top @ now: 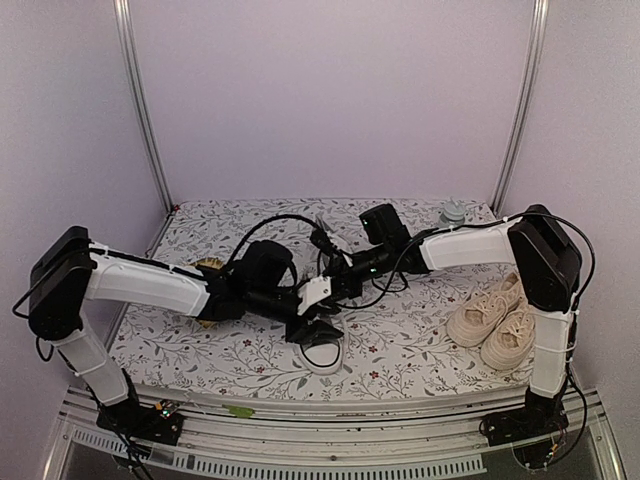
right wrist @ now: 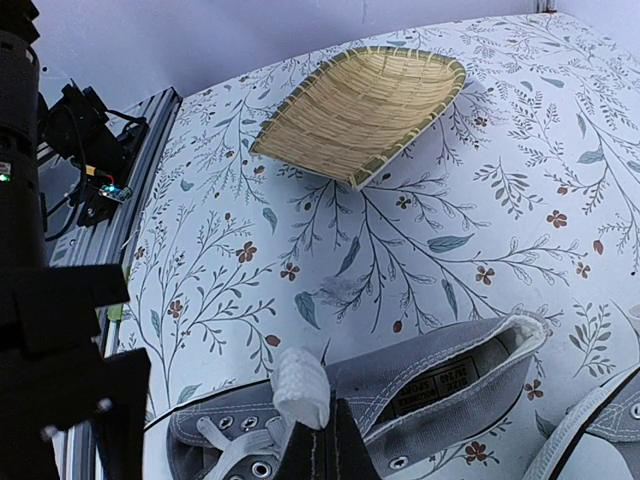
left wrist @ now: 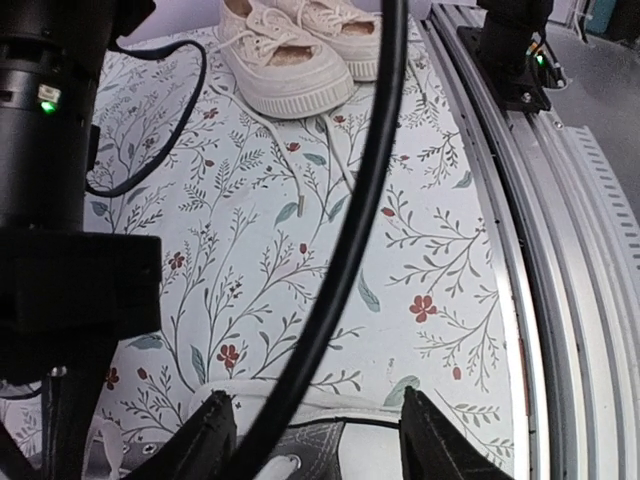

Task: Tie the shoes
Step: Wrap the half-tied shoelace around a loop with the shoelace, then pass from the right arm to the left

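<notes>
A grey sneaker (right wrist: 440,375) with white laces lies on its side under my right gripper (right wrist: 325,455), which is shut on a white lace loop (right wrist: 300,385). A second grey sneaker (right wrist: 600,430) shows at the lower right. My left gripper (left wrist: 322,440) is open, its fingers (left wrist: 215,435) either side of a grey sneaker's white toe cap (left wrist: 330,415). In the top view both grippers, left (top: 318,328) and right (top: 322,288), meet mid-table above a grey sneaker (top: 322,355). The cream pair (top: 495,320) stands at the right, laces loose (left wrist: 300,50).
A bamboo tray (right wrist: 365,105) lies at the left, partly hidden by the left arm in the top view (top: 210,265). A small grey-green object (top: 453,212) stands at the back right. A black cable (left wrist: 350,230) crosses the left wrist view. The table's metal rail (left wrist: 560,250) runs along the near edge.
</notes>
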Tool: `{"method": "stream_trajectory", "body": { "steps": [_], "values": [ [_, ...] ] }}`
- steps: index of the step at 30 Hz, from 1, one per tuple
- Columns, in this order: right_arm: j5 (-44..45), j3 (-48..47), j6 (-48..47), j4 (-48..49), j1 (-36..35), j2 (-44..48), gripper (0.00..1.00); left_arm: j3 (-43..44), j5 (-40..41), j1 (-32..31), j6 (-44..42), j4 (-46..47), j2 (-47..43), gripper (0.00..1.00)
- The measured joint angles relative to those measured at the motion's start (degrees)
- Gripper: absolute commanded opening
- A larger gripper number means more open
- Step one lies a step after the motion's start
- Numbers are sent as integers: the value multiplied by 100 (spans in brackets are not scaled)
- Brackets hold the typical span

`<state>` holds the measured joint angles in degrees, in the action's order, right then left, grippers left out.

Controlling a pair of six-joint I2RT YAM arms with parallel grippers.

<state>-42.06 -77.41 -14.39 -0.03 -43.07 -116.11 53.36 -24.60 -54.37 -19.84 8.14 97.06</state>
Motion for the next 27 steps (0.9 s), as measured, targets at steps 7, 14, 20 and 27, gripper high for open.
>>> {"method": "stream_trajectory", "body": {
  "steps": [7, 14, 20, 27],
  "values": [
    [4, -92, -44, -55, 0, -76, 1, -1329, -249, 286, 37, 330, -1515, 33],
    [-7, -184, -131, -136, 0, -151, 1, -1952, -876, 1593, 623, 1513, -1864, 46],
    [-44, -229, -219, -197, -4, -205, 1, -1624, -1274, 2092, 1056, 2166, -863, 56],
    [-107, -295, -393, -323, -33, -317, 1, -723, -1762, 2111, 1043, 2269, 72, 46]
  ]
}}
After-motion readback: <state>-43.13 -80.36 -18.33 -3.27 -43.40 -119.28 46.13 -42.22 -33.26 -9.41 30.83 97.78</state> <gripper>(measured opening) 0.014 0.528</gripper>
